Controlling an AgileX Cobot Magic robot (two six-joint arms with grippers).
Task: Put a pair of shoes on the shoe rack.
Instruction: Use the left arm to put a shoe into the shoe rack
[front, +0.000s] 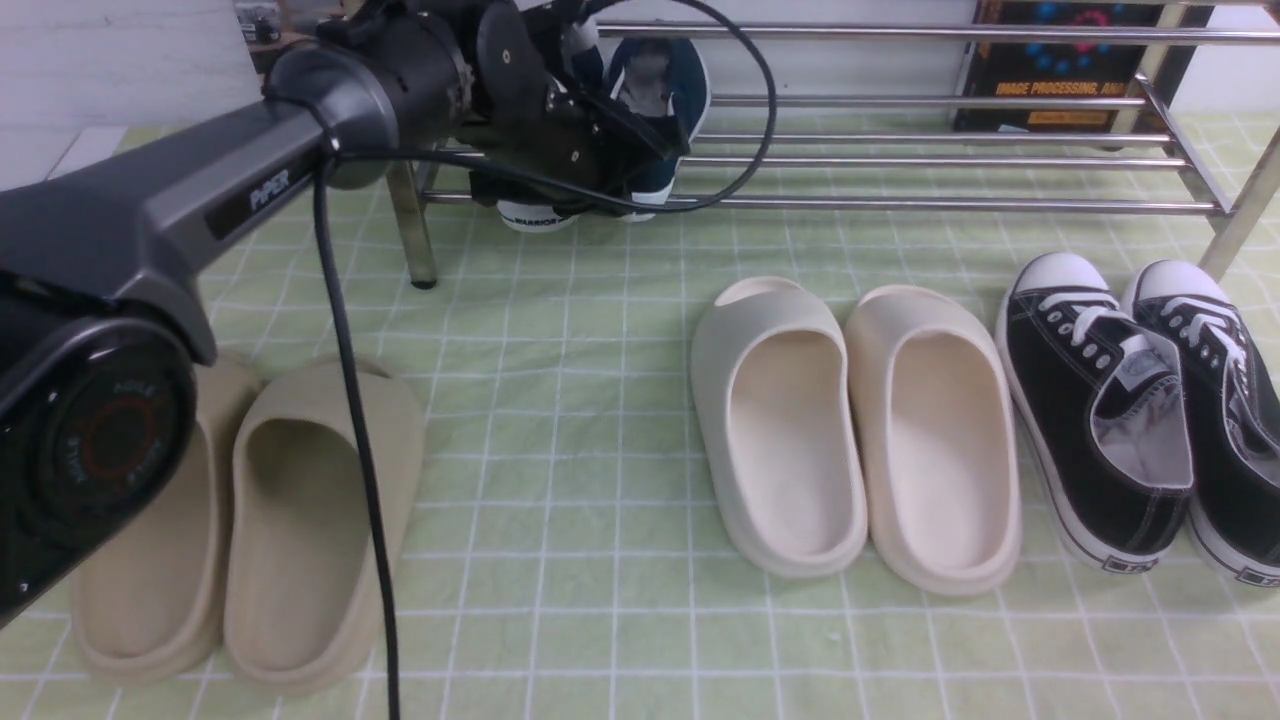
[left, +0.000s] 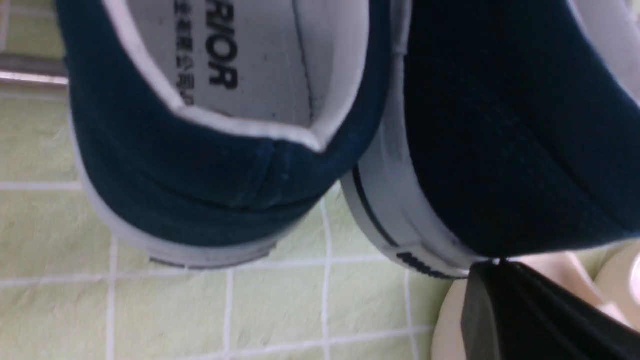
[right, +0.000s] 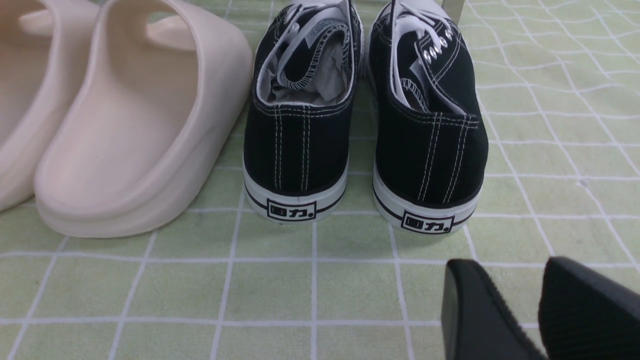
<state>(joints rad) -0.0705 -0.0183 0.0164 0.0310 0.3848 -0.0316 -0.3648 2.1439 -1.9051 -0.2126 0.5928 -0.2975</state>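
Navy canvas with white soles: the pair of shoes (front: 645, 105) is at the left end of the shoe rack (front: 900, 203), side by side, with the heels sticking out over the front bar. The left gripper (front: 620, 135) is close to the heels. A finger (left: 520, 315) shows, and the gripper is shut. The right gripper (right: 510, 272) hovers with its fingers apart and holds nothing, on the heel side of the black sneakers (right: 360, 125), which stand beside the cream slides (right: 125, 125) on the green checked cloth (right: 150, 290).
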